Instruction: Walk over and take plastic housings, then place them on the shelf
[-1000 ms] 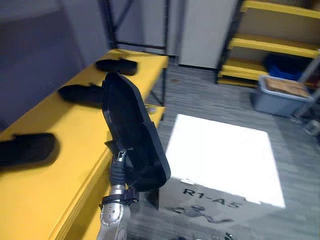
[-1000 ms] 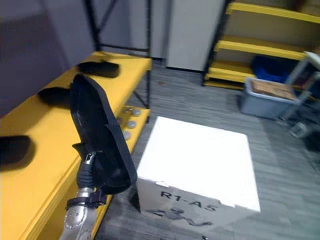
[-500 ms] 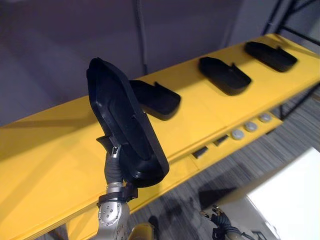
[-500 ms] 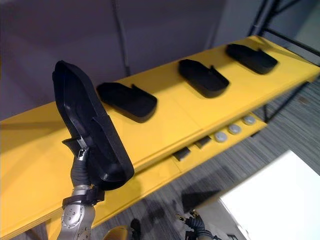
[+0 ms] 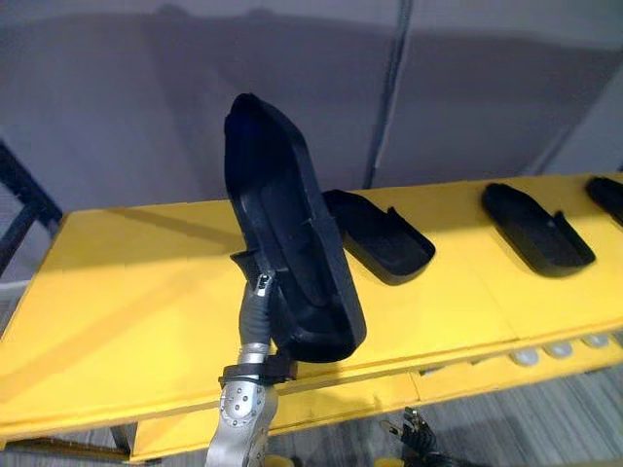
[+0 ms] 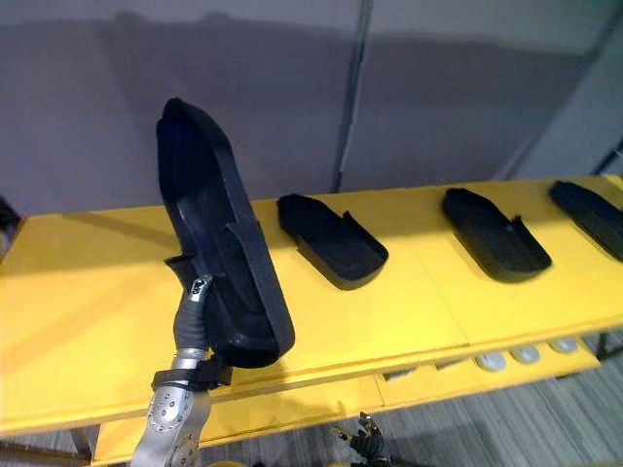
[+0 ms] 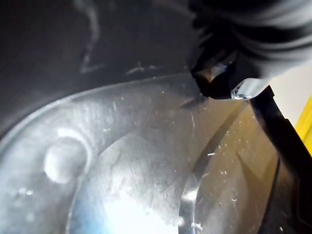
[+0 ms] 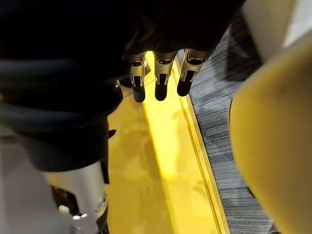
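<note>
— Left robot hand (image 5: 259,292)?
— Pinched on the lower end of the housing (image 5: 282,224). Long axis upright, held above the shelf (image 5: 127,282) edge.
— Room to lay it?
— Bare yellow to the left; laid housing (image 5: 380,233) just right, others beyond.
— Right robot hand (image 8: 156,80)?
— Hanging low, fingers straight, empty. Probably a tip-flat job for the left.

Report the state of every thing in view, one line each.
held plastic housing: upright, raised over the yellow shelf, gripped at its lower end.
left hand: shut on the held plastic housing.
right hand: open, hanging low, holding nothing.
near housing: lying on the shelf, hollow side up.
middle housing: lying on the shelf, hollow side up.
far housing: lying on the shelf, cut off by the view's edge.
</note>
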Available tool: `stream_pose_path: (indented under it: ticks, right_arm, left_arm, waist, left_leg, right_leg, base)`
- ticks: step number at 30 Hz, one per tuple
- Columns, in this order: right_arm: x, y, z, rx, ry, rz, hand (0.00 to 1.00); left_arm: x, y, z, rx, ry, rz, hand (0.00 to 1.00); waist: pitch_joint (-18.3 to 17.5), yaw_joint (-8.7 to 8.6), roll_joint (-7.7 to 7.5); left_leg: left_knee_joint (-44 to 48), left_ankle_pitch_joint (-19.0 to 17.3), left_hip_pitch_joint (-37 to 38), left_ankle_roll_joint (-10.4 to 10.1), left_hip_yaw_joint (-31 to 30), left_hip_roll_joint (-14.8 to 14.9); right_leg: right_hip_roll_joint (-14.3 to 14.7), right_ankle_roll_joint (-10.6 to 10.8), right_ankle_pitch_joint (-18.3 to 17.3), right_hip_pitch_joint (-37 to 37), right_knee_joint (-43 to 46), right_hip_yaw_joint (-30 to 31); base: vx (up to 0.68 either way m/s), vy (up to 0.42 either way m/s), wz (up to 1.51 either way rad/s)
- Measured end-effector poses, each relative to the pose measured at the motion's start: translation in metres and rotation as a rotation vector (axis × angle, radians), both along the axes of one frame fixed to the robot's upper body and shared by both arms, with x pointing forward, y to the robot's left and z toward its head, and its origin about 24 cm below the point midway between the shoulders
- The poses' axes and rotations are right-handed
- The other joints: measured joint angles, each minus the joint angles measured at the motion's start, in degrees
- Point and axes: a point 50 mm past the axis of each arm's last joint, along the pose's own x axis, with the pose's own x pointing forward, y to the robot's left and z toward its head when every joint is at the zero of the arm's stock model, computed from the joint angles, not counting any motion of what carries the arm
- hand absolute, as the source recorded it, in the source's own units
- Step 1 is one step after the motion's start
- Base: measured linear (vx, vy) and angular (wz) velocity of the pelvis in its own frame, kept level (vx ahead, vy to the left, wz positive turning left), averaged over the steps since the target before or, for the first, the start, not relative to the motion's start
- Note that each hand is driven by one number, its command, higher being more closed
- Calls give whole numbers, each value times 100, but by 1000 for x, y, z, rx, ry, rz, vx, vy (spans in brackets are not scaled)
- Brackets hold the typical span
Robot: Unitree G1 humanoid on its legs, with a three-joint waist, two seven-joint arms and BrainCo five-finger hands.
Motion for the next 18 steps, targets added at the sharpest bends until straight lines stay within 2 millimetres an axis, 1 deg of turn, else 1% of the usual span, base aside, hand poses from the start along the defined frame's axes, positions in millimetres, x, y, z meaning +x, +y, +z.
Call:
stream_pose_path:
  ticks: [2, 3, 4, 7, 10, 12, 14, 15, 16, 17, 18]
  right_arm:
    - [0, 0, 0, -2, -1, -1, 0]
    - [-1, 0, 0, -1, 2, -2, 0]
    - [-2, 0, -1, 1, 6, -3, 0]
    - [-5, 3, -1, 9, 12, -7, 0]
    - [-5, 4, -2, 13, 12, -12, 0]
    - [-4, 3, -1, 8, 10, -17, 0]
    - [-4, 3, -1, 4, 8, -19, 0]
    - [-3, 3, -1, 3, 5, -20, 0]
    - [1, 1, 0, 3, -4, -28, 0]
    - [5, 1, 2, 5, -16, -36, 0]
    - [10, -1, 3, -4, -26, -39, 0]
  left_arm:
    - [0, -4, 0, -8, 0, -15, 100]
    - [-1, -6, 0, -10, -1, -24, 100]
    - [-1, -8, 0, -11, -2, -33, 100]
    - [-2, -8, -1, -16, 5, -36, 100]
    - [-5, -5, -5, -21, 26, -21, 100]
    - [-6, -4, -6, -20, 34, -16, 100]
    - [-7, -2, -8, -16, 39, -10, 100]
    - [-7, -1, -7, -17, 37, -5, 100]
    - [-6, 3, -5, -25, 30, 13, 100]
    - [-6, 6, -5, -25, 26, 28, 100]
    - [-5, 12, -4, -24, 26, 58, 100]
  waist:
    - [-12, -3, 5]
    - [-53, 20, 37]
    - [-80, 42, 16]
    - [-121, 71, -53]
    - [-128, 90, -64]
    - [-123, 140, -77]
    - [-112, 139, -77]
    - [-95, 131, -82]
    - [-25, 124, -126]
    - [9, 115, -98]
    - [74, 76, -54]
  left_leg:
    - [-67, 40, 42, -81, 59, 147]
    - [-107, 49, 73, -97, 49, 178]
    - [-148, 74, 94, -133, 41, 197]
    - [-208, 149, 129, -212, -5, 206]
    - [-379, 313, 208, -274, -96, 204]
    - [-481, 379, 221, -281, -160, 188]
    - [-478, 453, 155, -316, -267, 144]
    - [-463, 542, 56, -359, -184, 146]
    - [-498, 524, 4, -334, 269, 291]
    - [-328, 390, -80, -256, 649, 473]
    - [280, 217, -230, -322, 1219, 944]
  right_leg:
    - [52, -24, 10, 184, -111, -228]
    - [84, -63, 33, 268, -201, -274]
    - [104, -92, 54, 381, -345, -366]
    - [119, -154, 143, 589, -599, -566]
    - [137, -189, 330, 777, -825, -798]
    - [138, -185, 354, 810, -851, -854]
    - [116, -185, 354, 864, -902, -1021]
    - [86, -186, 355, 858, -903, -1129]
    - [41, -203, 365, 851, -927, -1144]
    - [47, -206, 364, 847, -935, -1160]
    - [42, -207, 364, 838, -898, -1162]
  base:
    - [65, -141, 43]
    - [100, -91, 36]
    - [101, -71, 24]
    - [81, -37, 33]
    - [34, -22, 34]
    - [-17, -34, 33]
    - [-78, -49, 43]
    - [-120, -29, 43]
    - [-133, -18, 36]
    - [-139, -11, 13]
    - [-105, 1, -5]
